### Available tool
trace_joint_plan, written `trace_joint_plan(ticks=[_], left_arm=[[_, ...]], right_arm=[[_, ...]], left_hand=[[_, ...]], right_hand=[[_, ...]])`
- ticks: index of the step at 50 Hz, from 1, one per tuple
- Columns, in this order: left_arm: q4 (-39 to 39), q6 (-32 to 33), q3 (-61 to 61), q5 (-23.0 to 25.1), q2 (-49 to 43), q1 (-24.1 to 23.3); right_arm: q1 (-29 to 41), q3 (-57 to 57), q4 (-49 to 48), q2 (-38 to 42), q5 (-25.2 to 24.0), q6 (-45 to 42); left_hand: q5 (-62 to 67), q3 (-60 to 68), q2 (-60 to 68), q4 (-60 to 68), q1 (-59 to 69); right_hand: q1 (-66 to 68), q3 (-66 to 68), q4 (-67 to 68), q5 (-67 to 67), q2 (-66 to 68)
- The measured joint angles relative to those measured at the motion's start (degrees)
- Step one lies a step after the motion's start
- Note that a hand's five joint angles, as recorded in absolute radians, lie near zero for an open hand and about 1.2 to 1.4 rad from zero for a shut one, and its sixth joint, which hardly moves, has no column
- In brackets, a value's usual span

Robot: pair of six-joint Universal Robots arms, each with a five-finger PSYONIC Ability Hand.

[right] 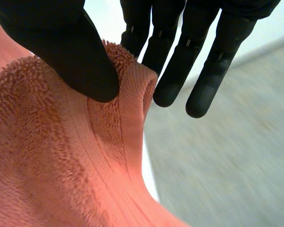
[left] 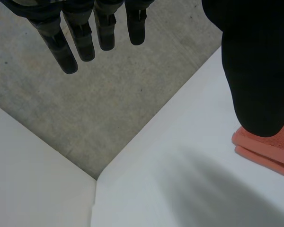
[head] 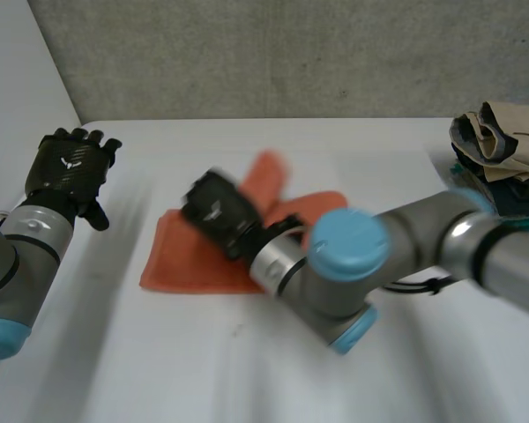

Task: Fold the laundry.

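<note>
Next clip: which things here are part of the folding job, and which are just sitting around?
In the job: orange towel, its edge pinched by the right hand.
Lying about: heap of clothes at the table's right edge, untouched; left hand, open, away from the towel.

One orange terry towel [head: 203,260]. One heap of mixed garments [head: 502,145], separate pieces not countable. One white table [head: 247,370]. Two black robot hands: one left hand [head: 70,167], one right hand [head: 219,210].
</note>
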Motion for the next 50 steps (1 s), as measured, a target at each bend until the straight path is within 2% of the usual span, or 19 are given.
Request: trace_joint_plan(ticks=[4,6,8,11,16,22,24,32,37,47,50], left_arm=[[0.0,-0.8,-0.3,0.0,0.0,0.2],[0.0,-1.3,-0.4,0.1,-0.2,0.3],[0.0,-1.5,-0.4,0.1,-0.4,0.3],[0.1,-1.6,-0.3,0.1,-0.6,0.3],[0.4,-1.6,-0.1,0.1,-1.0,-0.3],[1.1,-1.8,0.3,0.1,-1.5,-2.4],[2.0,-2.2,0.6,0.1,-2.9,-5.8],[4.2,-2.2,3.0,-0.2,-10.3,-14.6],[4.4,-1.9,5.4,-1.0,-15.5,-17.4],[4.5,-1.1,7.4,-2.9,-20.3,-16.4],[5.1,0.0,7.9,-4.7,-21.6,-15.2]], right_arm=[[3.3,-3.3,-0.1,5.0,-2.6,0.0],[4.9,-4.9,0.1,7.9,-2.9,0.1],[5.2,-5.1,0.3,8.3,-1.6,0.2],[5.2,-3.9,0.7,7.0,2.3,0.6],[3.8,1.4,1.9,-0.9,10.0,4.4],[0.1,7.4,4.6,-8.6,13.6,11.2],[-3.0,10.8,8.4,-12.3,14.7,16.3],[-8.0,14.6,16.5,-13.9,18.6,21.8],[-9.3,16.5,17.9,-13.6,21.2,22.1],[-10.9,19.8,17.2,-13.3,21.7,21.8],[-11.2,20.4,16.8,-12.7,21.6,21.7]], left_hand=[[0.0,0.0,0.0,0.0,0.0],[0.0,0.0,0.0,0.0,0.0],[0.0,0.0,0.0,0.0,0.0],[0.0,0.0,0.0,0.0,0.0],[0.0,0.0,0.0,0.0,0.0],[0.0,0.0,0.0,0.0,0.0],[0.0,0.0,0.0,0.0,0.0],[0.0,0.0,0.0,0.1,0.2],[0.2,0.1,0.2,0.2,0.5],[0.2,1.7,2.1,2.3,2.6],[0.2,1.8,2.3,2.6,2.6]], right_hand=[[-1.9,-2.8,-1.9,-1.7,-2.6],[-25.5,-28.9,-28.3,-27.5,-29.1],[-39.5,-43.0,-43.6,-43.2,-43.3],[-50.4,-55.5,-56.1,-53.7,-54.7],[-50.5,-56.3,-57.1,-54.0,-55.2],[-50.5,-56.3,-57.1,-54.0,-55.2],[-50.5,-56.3,-57.1,-54.0,-55.2],[-50.5,-56.3,-57.1,-54.0,-55.2],[-50.5,-56.2,-56.9,-53.9,-55.1],[-50.2,-54.7,-55.5,-53.1,-54.5],[-45.4,-50.0,-50.7,-48.3,-49.4]])
